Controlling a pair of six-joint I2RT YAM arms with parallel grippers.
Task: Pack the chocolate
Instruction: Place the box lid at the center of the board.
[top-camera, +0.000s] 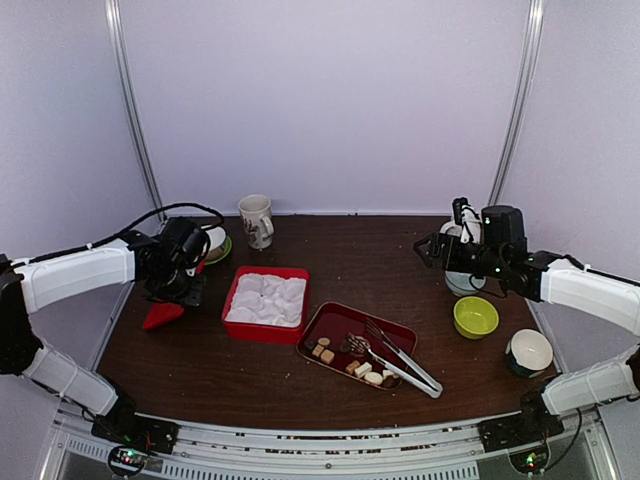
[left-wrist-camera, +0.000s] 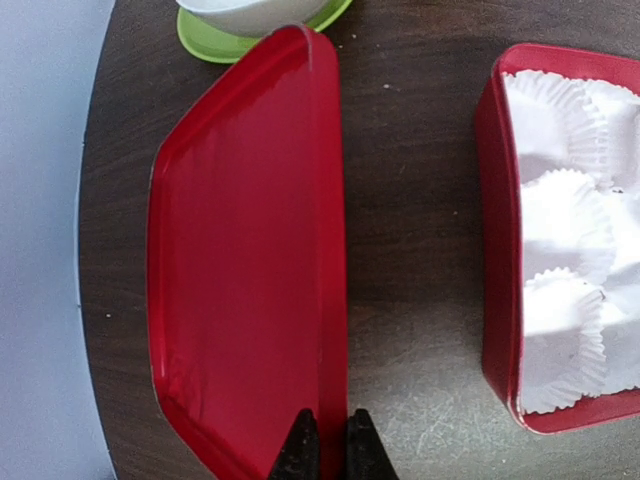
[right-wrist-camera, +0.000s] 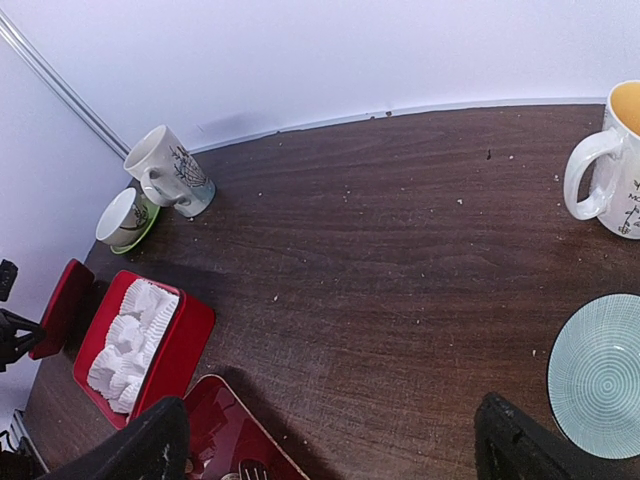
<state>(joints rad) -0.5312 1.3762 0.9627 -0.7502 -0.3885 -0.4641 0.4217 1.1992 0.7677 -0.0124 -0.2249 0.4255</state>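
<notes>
While the chocolate (top-camera: 347, 358) lies in a slanting row along the dark red tray (top-camera: 330, 316), beside the tongs (top-camera: 405, 365), the top view shows the right gripper (top-camera: 432, 248) nearer, hovering behind it, and the left gripper (top-camera: 178, 288) to the left of the red box (top-camera: 262, 331). Left wrist: fingers (left-wrist-camera: 298, 450) pinch the red lid (left-wrist-camera: 240, 280) by its rim. Right wrist: fingers (right-wrist-camera: 140, 450) spread wide, empty, angled down toward the tray's corner.

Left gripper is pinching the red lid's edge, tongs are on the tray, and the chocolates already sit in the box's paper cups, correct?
Not quite. The chocolates lie on the red tray beside the tongs; the paper cups in the red box are empty, as the top view shows. The left gripper does pinch the red lid at its edge.
</notes>
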